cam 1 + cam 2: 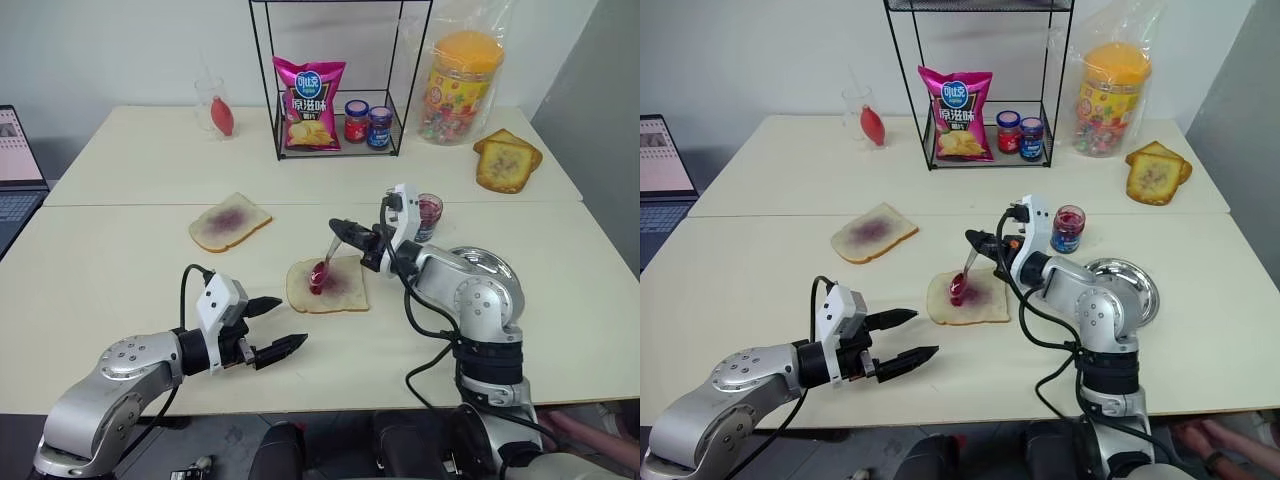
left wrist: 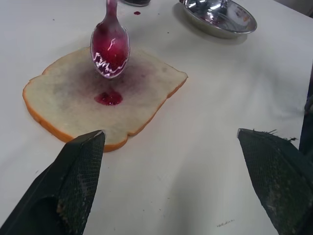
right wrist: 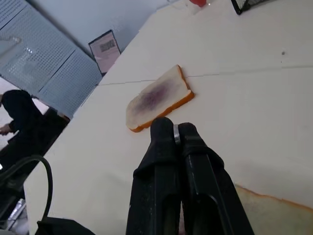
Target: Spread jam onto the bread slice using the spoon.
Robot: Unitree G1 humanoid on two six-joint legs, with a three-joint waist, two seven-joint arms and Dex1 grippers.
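The bread slice (image 1: 329,286) lies near the table's middle with a purple smear and a wet blob of jam (image 2: 108,98) on it. My right gripper (image 1: 340,229) is shut on the handle of the spoon (image 1: 324,262), which hangs tip-down; its jam-coated bowl (image 2: 110,49) hovers just over the slice. In the right wrist view the handle's metal end glints between the closed fingers (image 3: 168,142). My left gripper (image 1: 282,323) stands open near the front edge, left of the slice, nothing between its fingers (image 2: 73,181).
Another pale slice (image 1: 230,221) with a purple blot lies to the left. An open jam jar (image 1: 429,215) and a steel plate (image 1: 1130,285) sit right of my right arm. At the back stand a wire rack (image 1: 335,100) with chips and two small jars, a candy tub (image 1: 462,85) and toast (image 1: 506,160).
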